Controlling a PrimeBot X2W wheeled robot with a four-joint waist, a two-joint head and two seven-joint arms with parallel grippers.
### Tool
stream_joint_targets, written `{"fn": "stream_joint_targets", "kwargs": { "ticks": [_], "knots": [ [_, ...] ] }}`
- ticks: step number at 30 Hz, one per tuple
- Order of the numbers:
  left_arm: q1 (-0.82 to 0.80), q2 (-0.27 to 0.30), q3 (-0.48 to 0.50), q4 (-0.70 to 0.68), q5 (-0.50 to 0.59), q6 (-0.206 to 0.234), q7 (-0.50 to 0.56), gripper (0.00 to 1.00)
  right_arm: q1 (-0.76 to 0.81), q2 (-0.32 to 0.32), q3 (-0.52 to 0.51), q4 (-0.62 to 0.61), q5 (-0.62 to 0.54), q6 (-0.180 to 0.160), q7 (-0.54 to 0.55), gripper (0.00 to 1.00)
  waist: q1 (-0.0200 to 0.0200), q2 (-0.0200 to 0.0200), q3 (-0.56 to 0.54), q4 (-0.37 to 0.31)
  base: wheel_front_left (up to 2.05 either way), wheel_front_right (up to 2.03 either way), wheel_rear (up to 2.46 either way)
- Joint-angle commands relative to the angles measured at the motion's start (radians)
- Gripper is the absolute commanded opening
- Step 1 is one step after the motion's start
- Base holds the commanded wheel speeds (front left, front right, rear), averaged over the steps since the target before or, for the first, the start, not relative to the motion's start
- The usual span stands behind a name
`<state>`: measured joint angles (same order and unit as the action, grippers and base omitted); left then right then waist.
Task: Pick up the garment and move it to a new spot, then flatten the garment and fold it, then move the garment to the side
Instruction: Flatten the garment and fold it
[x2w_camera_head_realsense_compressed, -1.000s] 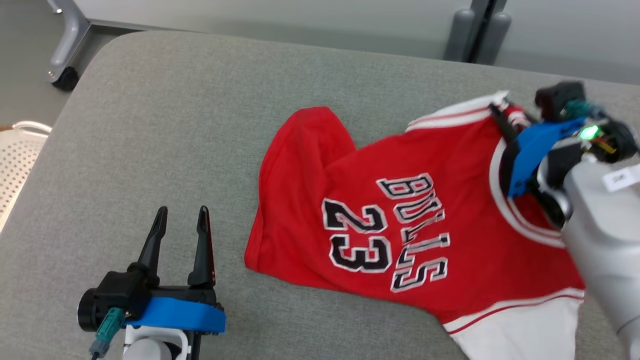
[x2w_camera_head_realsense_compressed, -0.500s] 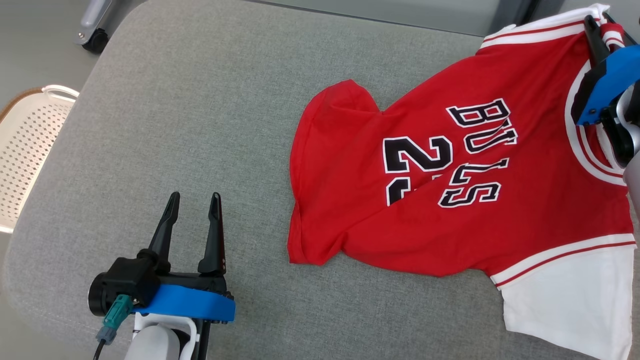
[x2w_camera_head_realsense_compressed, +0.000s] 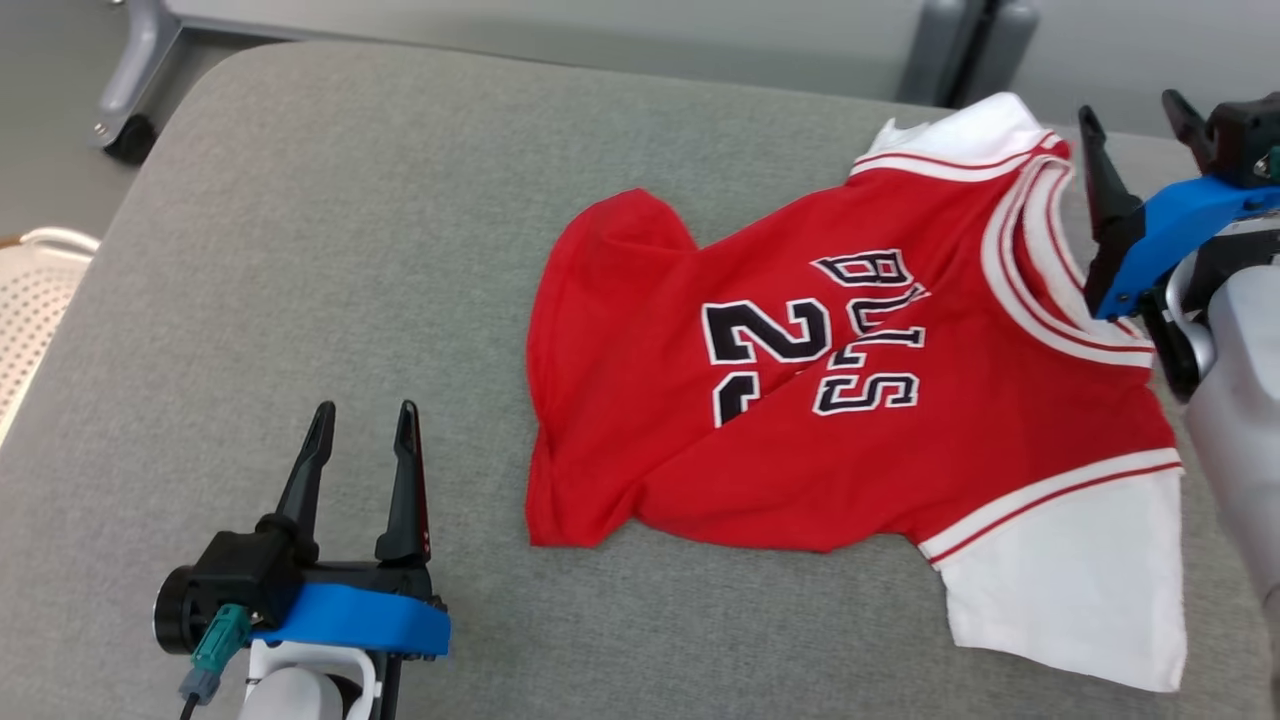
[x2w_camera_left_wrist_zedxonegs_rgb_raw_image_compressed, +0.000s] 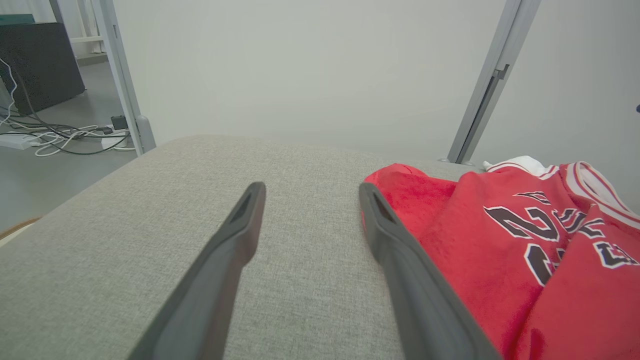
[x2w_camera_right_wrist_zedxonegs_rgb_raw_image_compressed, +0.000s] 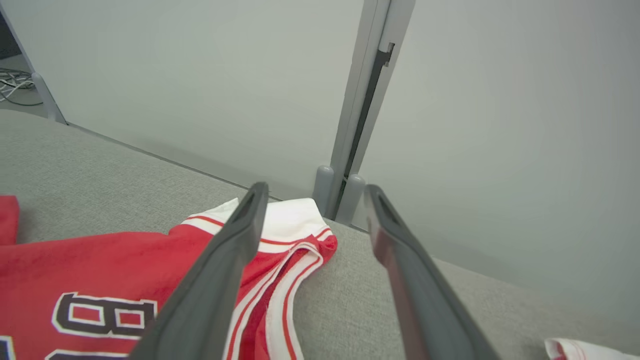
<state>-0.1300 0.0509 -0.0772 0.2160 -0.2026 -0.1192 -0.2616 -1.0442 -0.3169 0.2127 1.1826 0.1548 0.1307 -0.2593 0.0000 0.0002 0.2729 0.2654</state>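
The garment (x2w_camera_head_realsense_compressed: 900, 420) is a red jersey with white sleeves and black "23" lettering, lying wrinkled on the grey cushion (x2w_camera_head_realsense_compressed: 350, 250) with a diagonal crease across the number. My right gripper (x2w_camera_head_realsense_compressed: 1130, 110) hovers open just past the collar at the upper right, holding nothing. In the right wrist view the right gripper (x2w_camera_right_wrist_zedxonegs_rgb_raw_image_compressed: 316, 187) has its fingers spread above the white shoulder of the garment (x2w_camera_right_wrist_zedxonegs_rgb_raw_image_compressed: 100, 270). My left gripper (x2w_camera_head_realsense_compressed: 365, 410) stands open and empty at the lower left, apart from the hem. The left wrist view shows the left gripper (x2w_camera_left_wrist_zedxonegs_rgb_raw_image_compressed: 312, 187) with the garment (x2w_camera_left_wrist_zedxonegs_rgb_raw_image_compressed: 500, 240) to its right.
A white perforated basket (x2w_camera_head_realsense_compressed: 30, 300) sits off the cushion's left edge. A grey frame leg with a caster (x2w_camera_head_realsense_compressed: 130, 120) stands at the far left, a grey post (x2w_camera_head_realsense_compressed: 960, 50) behind the cushion. Cables (x2w_camera_left_wrist_zedxonegs_rgb_raw_image_compressed: 65, 137) lie on the floor.
My right gripper, shut on the garment's shoulder before, has opened and let it go; the jersey now lies on the cushion. The head camera shifted. The left gripper stayed put.
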Motion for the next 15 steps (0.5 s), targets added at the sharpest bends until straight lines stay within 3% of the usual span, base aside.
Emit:
{"fn": "stream_joint_targets", "kwargs": {
  "ticks": [1,15],
  "knots": [
    [0.009,-0.001,0.012,-0.003,0.012,0.001,-0.005,1.00,0.039,0.013,-0.013,-0.055,0.008,0.000,-0.007,1.00,0.0000,-0.0002,-0.033,-0.040,0.00,0.00,0.00],
    [0.095,-0.001,0.086,-0.007,0.057,-0.008,-0.005,1.00,0.513,0.093,-0.087,-0.573,0.054,0.000,-0.007,1.00,0.0000,-0.0002,-0.159,-0.178,0.00,0.00,0.00]
  ]
}}
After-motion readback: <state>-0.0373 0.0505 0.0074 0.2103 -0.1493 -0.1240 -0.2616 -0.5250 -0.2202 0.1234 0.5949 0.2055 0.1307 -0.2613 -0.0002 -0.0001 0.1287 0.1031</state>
